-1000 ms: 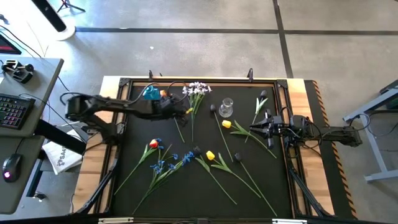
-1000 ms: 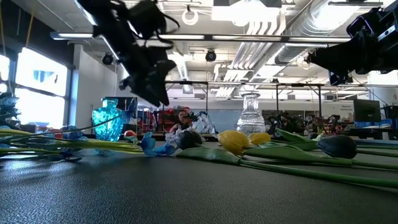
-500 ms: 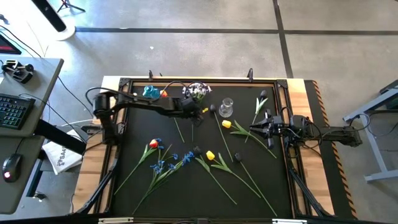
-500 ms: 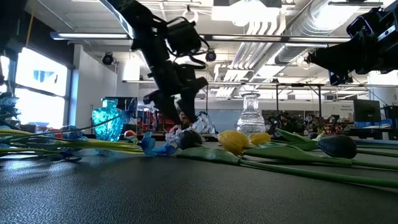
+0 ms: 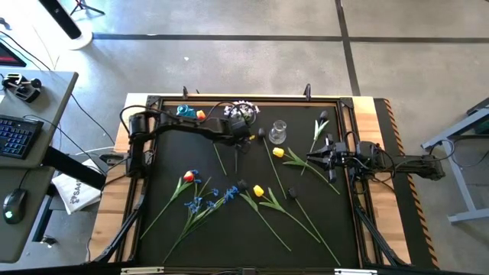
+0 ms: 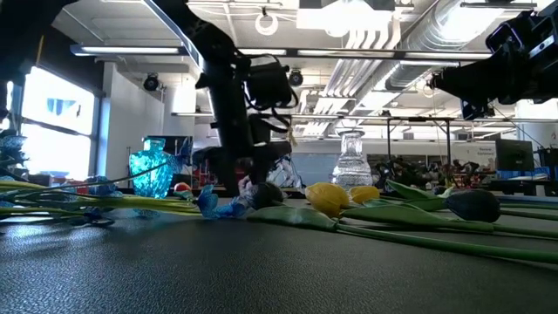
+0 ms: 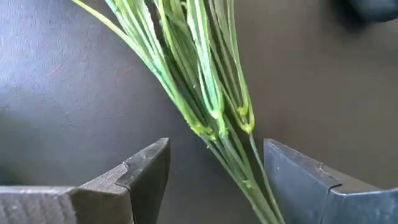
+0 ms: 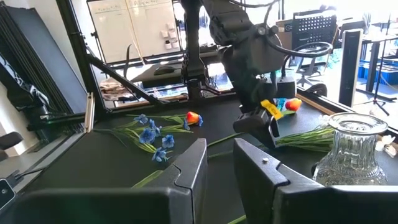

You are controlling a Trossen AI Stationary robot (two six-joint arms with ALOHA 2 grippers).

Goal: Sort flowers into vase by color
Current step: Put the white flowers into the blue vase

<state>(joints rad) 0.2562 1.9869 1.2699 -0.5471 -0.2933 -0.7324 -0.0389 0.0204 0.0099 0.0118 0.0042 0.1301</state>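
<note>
The left gripper (image 7: 211, 180) is low over the black table mat (image 5: 229, 229) near its far edge, fingers spread apart on either side of the green stems of the white spray flowers (image 7: 199, 74) — not clamped on them. The clear glass vase (image 5: 277, 131) stands just beside. The right gripper (image 5: 312, 160) waits at the right side, its fingers slightly apart, over a yellow tulip's (image 5: 279, 153) leaves
</note>
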